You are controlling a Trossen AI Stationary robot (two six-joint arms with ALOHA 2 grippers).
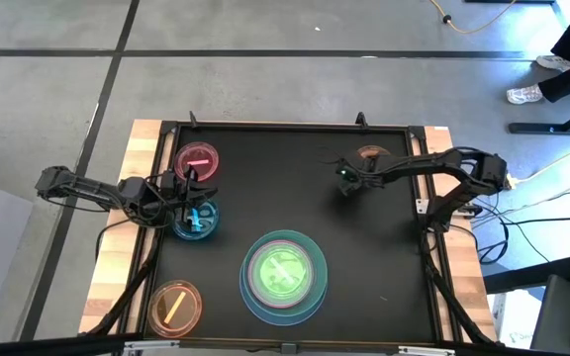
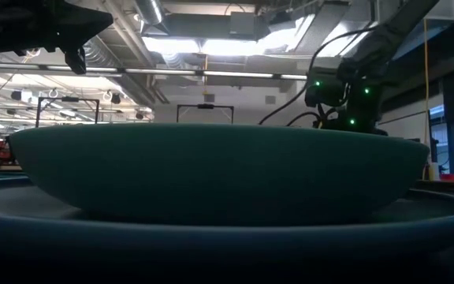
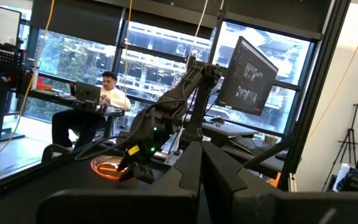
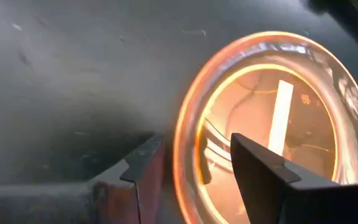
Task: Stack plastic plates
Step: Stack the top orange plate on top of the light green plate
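Observation:
A stack of large plates (image 1: 283,274) sits near the table's near edge: light blue at the bottom, pink and teal rims above, and a small green plate on top. In the low view the teal plate (image 2: 211,170) fills the picture. Small plates lie singly: pink (image 1: 198,160), blue (image 1: 196,220), and orange (image 1: 175,307) at the near left. Another orange plate (image 1: 371,155) lies at the far right. My right gripper (image 4: 194,140) is open, one finger inside that orange plate's rim (image 4: 185,143) and one outside, apart from it. My left gripper (image 1: 188,193) is shut and raised between the pink and blue plates.
The black mat's raised frame (image 1: 419,208) borders the work area, with wooden table edge (image 1: 117,267) on the left. Bare mat lies in the middle (image 1: 275,188). A person sits at a desk (image 3: 104,93) beyond the table.

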